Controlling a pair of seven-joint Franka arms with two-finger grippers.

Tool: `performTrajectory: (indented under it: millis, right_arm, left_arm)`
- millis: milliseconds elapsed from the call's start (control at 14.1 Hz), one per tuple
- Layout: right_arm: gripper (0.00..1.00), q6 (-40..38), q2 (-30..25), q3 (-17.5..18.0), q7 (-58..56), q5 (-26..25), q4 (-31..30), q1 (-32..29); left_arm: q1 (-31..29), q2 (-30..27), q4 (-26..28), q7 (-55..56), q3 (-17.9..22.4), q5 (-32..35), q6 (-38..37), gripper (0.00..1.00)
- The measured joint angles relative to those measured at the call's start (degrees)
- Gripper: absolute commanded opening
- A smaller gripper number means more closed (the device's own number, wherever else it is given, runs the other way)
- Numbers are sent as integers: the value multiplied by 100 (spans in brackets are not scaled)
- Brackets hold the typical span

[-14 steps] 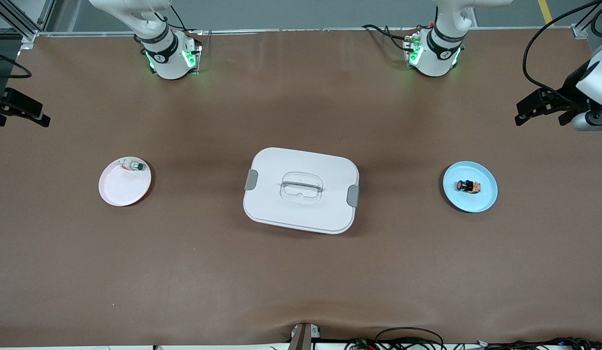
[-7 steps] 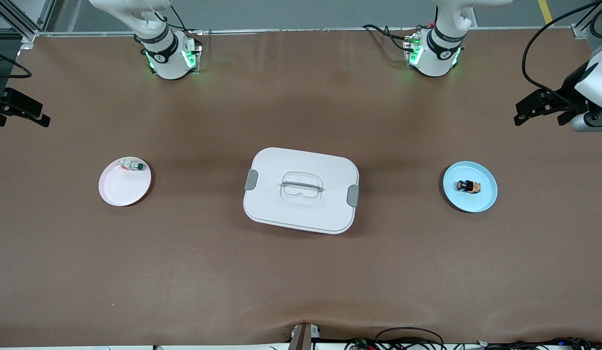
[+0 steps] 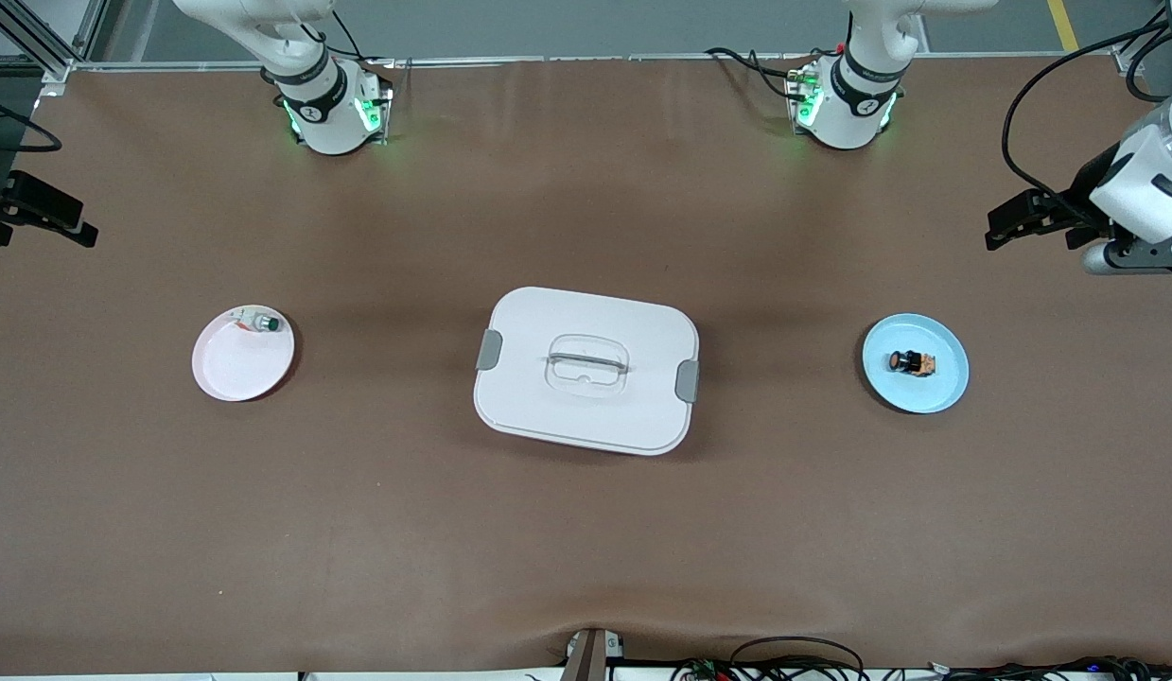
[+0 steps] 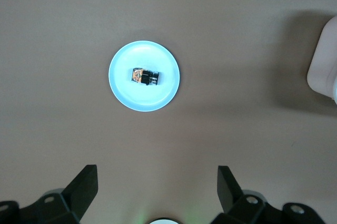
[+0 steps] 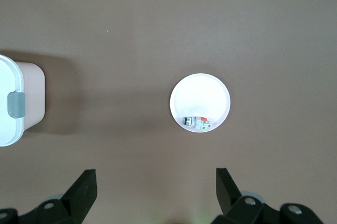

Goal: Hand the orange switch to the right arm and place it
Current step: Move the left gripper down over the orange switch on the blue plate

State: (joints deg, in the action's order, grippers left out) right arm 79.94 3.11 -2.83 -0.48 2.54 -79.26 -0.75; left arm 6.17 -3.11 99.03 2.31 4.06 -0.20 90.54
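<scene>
The orange switch [image 3: 912,361], a black body with an orange cap and tan end, lies on its side on a light blue plate [image 3: 935,390] toward the left arm's end of the table. It also shows in the left wrist view [image 4: 145,76] on the plate [image 4: 144,97]. My left gripper [image 3: 1006,225] hangs open and empty over bare table at that end, apart from the plate; its jaws [image 4: 157,182] stand wide. My right gripper [image 3: 42,225] is open and empty over the right arm's end of the table, with its jaws [image 5: 156,182] wide.
A white lidded box [image 3: 586,369] with grey latches sits mid-table. A pale pink plate [image 3: 236,369] toward the right arm's end holds a small silver-white switch with a green cap [image 3: 261,323], also in the right wrist view [image 5: 197,122]. Bare brown table surrounds them.
My left gripper has come down a little. The right arm, the plates and both switches have not moved.
</scene>
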Motion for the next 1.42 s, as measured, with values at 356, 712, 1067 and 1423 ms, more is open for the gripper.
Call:
performTrajectory:
  millis: [356,712,1067,1423]
  right_arm:
    - [100,0,-1,0,0,0,0,0]
    - [100,0,-1,-23,0,0,0,-2]
    - [100,0,-1,-32,0,0,0,-2]
    - [100,0,-2,-33,0,0,1,-2]
  left_arm:
    - [-52,52,424,-78,1,0,431,100]
    - [-214,69,891,-390,3,0,1041,100]
    - [-214,141,1519,-478,1,0,1852,100]
    - [-249,451,1648,-743,2,38,2238,100]
